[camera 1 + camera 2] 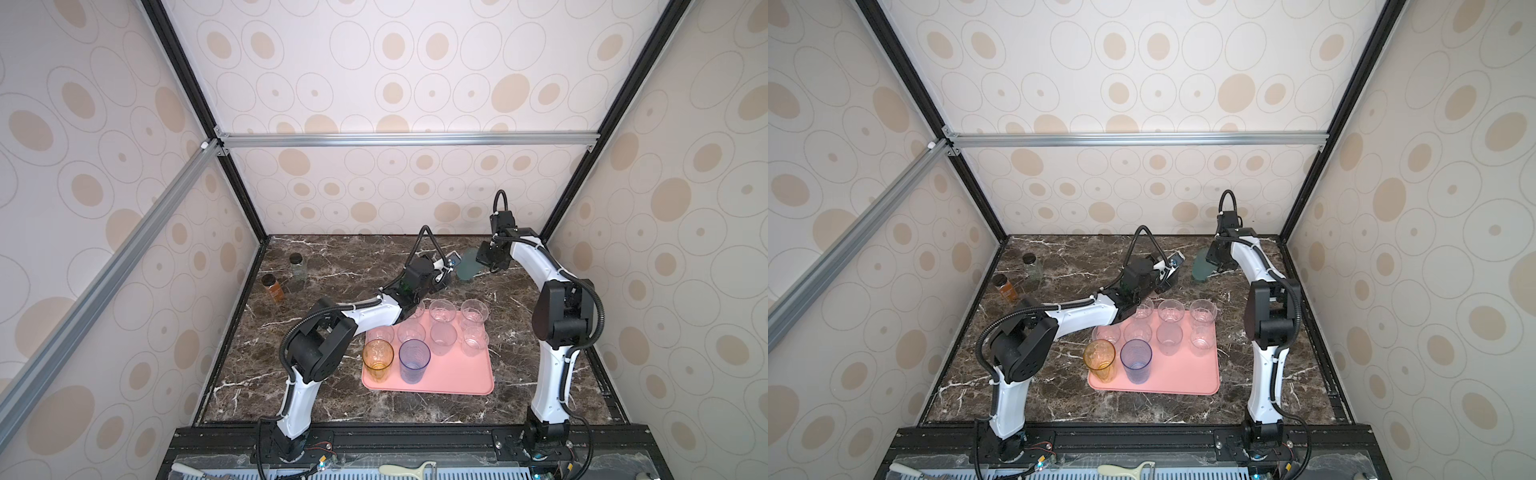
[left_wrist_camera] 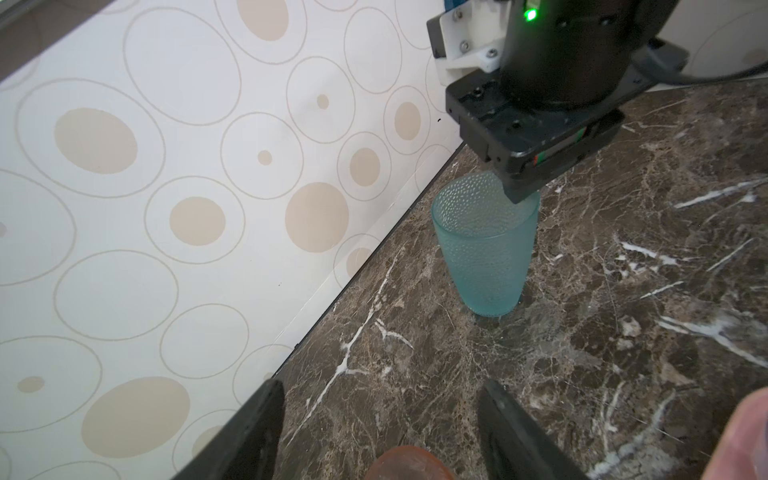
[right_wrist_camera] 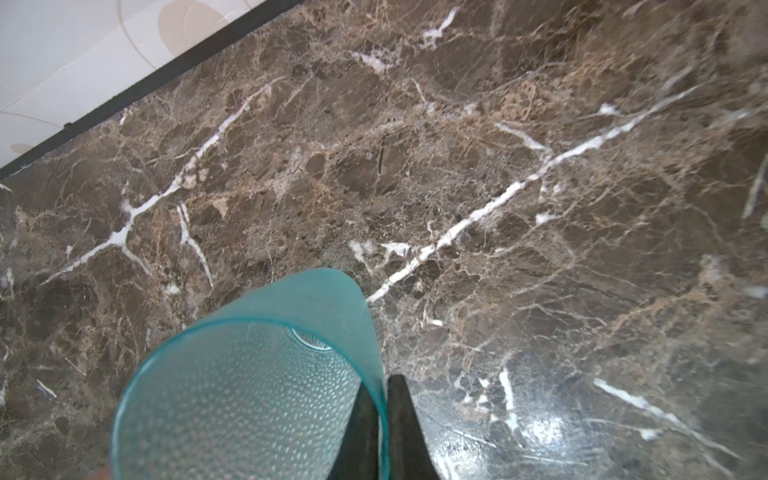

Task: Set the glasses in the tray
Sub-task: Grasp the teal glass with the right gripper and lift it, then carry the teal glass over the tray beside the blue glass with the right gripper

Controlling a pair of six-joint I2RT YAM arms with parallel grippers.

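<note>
Left gripper [image 2: 380, 388]: part open around a glass it holds, above the far middle of the table [image 1: 332, 399]. Between its fingers [image 2: 257, 428], just a reddish rim at the view's edge. Right gripper [image 3: 380, 384]: pinched shut on the wall of the teal glass [image 2: 484, 257], one finger inside, one outside. Teal glass upright on the table, far and right of the middle, well apart from the tray [image 1: 453, 376].

Probably light, thin, stiff and bumpy, maybe slippery. Best kept straight up; easy to tip with such a small pinch at the rim.

Around, left to right: black-capped bottles [image 1: 298, 270] far left, out of the way; left arm [image 1: 365, 316] over the tray's far left corner; amber glass [image 1: 377, 358] and blue glass [image 1: 414, 360] at its near left; clear glasses [image 1: 442, 311] across its far half. Bare spot at the near right.
</note>
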